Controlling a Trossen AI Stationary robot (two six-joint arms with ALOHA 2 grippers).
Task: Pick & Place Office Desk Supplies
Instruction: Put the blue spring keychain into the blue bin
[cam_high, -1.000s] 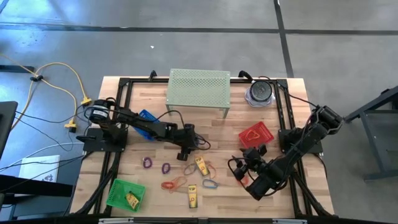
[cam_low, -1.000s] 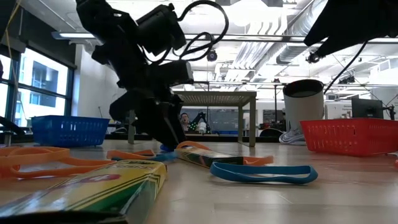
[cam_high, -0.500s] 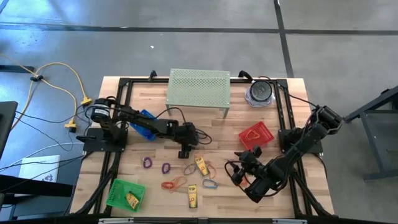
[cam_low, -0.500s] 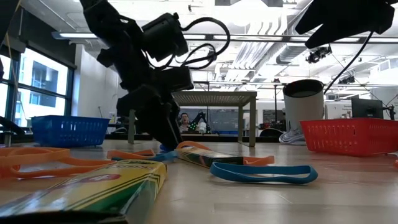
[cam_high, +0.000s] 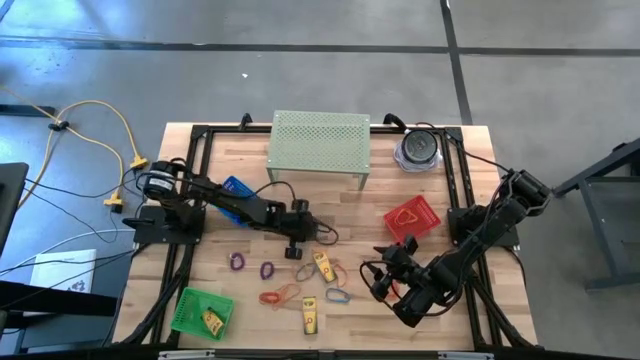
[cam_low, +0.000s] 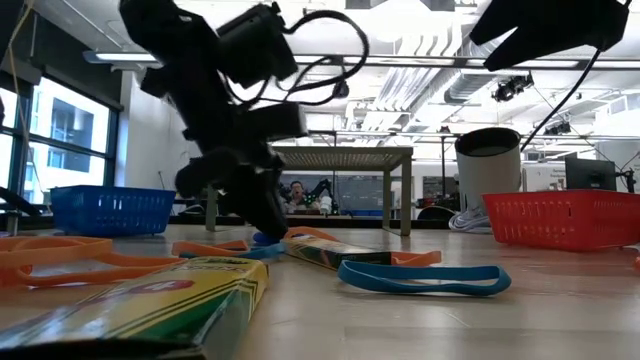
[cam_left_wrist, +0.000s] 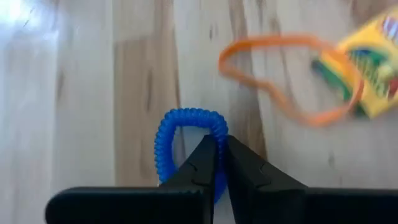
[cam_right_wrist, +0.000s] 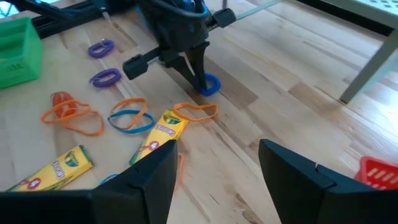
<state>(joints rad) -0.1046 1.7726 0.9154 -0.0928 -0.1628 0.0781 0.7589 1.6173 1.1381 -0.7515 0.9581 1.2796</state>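
Observation:
A blue coiled loop (cam_left_wrist: 185, 134) lies on the wood near the table's middle, with my left gripper (cam_left_wrist: 221, 152) shut on it; both also show in the right wrist view, the gripper (cam_right_wrist: 200, 81) and the loop (cam_right_wrist: 211, 84). Just beyond it lie an orange loop (cam_left_wrist: 292, 81) and a yellow crayon box (cam_left_wrist: 367, 68). More loops, purple (cam_high: 237, 261), orange (cam_high: 280, 295) and blue (cam_high: 337, 295), are scattered nearer the front edge. My right gripper (cam_high: 382, 278) hangs open above the table's right front, holding nothing. My left gripper pinches one side of the blue coiled loop (cam_left_wrist: 216, 127) between its two fingertips. The fingers (cam_right_wrist: 198, 70) come slanting down from the table's left. The rest of the loop lies flat on the table, beyond the fingertips.
A pale green perforated stand (cam_high: 319, 142) and a dark cup (cam_high: 417, 150) stand at the far edge. A red basket (cam_high: 411, 220) is at the right, a blue basket (cam_high: 235, 190) under my left arm, and a green basket (cam_high: 202, 312) at the front left. A second crayon box (cam_high: 309, 313) lies near the front.
My left gripper has shut on the blue coiled loop, staying where it was; the loop still lies on the table. My right gripper has turned a little at the wrist.

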